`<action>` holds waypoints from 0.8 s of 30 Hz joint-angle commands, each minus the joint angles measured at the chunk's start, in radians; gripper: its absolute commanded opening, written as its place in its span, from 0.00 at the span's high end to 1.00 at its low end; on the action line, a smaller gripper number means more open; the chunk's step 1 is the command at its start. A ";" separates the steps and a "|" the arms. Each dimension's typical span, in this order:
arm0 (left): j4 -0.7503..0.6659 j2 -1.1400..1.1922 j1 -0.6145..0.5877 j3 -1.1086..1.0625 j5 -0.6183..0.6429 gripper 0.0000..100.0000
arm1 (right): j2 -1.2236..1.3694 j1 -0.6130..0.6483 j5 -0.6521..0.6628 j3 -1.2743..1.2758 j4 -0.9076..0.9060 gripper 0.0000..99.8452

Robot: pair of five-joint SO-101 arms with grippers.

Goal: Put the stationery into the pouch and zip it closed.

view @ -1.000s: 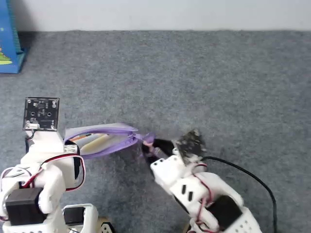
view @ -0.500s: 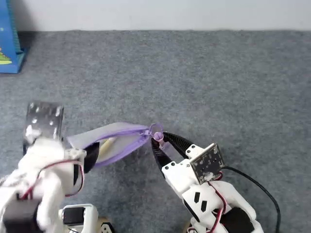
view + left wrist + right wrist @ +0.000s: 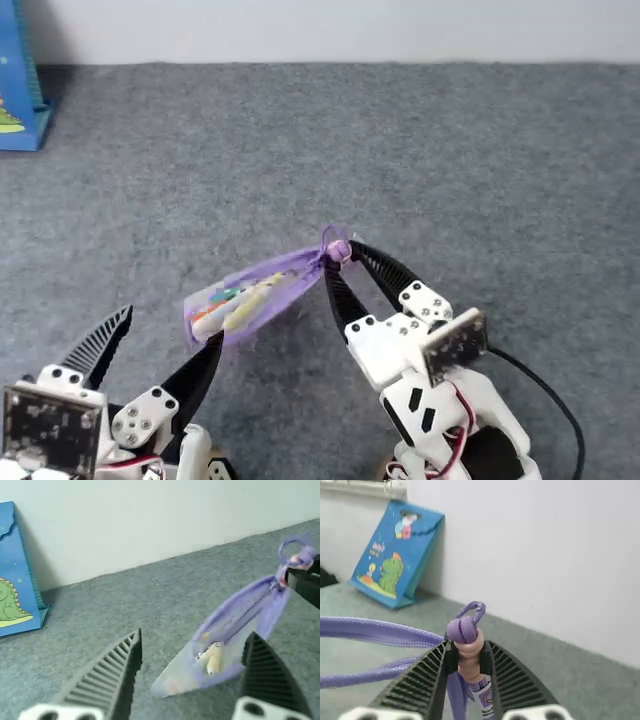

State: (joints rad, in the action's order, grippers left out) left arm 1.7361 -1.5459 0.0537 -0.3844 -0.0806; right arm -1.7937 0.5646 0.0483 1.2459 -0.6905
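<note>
The right pincer (image 3: 338, 252) was clamped on the zipper pull (image 3: 337, 248) just right of the high view's centre. In its own wrist view we saw that pincer (image 3: 467, 652) pinch the knotted purple and pink charm of the pull (image 3: 465, 630) between both fingers. From the pull the purple pouch (image 3: 260, 295) ran down and to the left across the middle of the frame, with the stationery (image 3: 235, 302) showing pale through its thin side. We could not tell whether the zip was drawn fully shut.

The left pincer (image 3: 170, 328) stood wide open at the lower left, holding nothing, one finger just beside the pouch's lower end.

We judged the pouch light and limp. It would sag and swing from a single hold, and the small pull could slip. The firmer places to take it looked like the seam ends, with one end braced while the pull is drawn.

The grey tabletop (image 3: 450, 150) lay beyond, and a blue gift bag (image 3: 15, 85) stood at the upper left edge.
</note>
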 commanded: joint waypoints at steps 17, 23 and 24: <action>-0.169 0.005 0.014 -0.285 -0.003 0.69 | -0.002 0.065 0.054 -0.276 -0.110 0.99; -0.345 0.008 0.012 -0.433 0.002 0.69 | -0.013 0.077 0.052 -0.361 -0.351 0.99; -0.373 0.008 0.012 -0.453 0.002 0.69 | -0.013 0.079 0.052 -0.373 -0.381 0.99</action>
State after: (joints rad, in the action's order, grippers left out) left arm 1.4553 -1.5459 0.0644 -0.8048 -0.0775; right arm -1.8121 0.6276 0.0913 0.9436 -0.9912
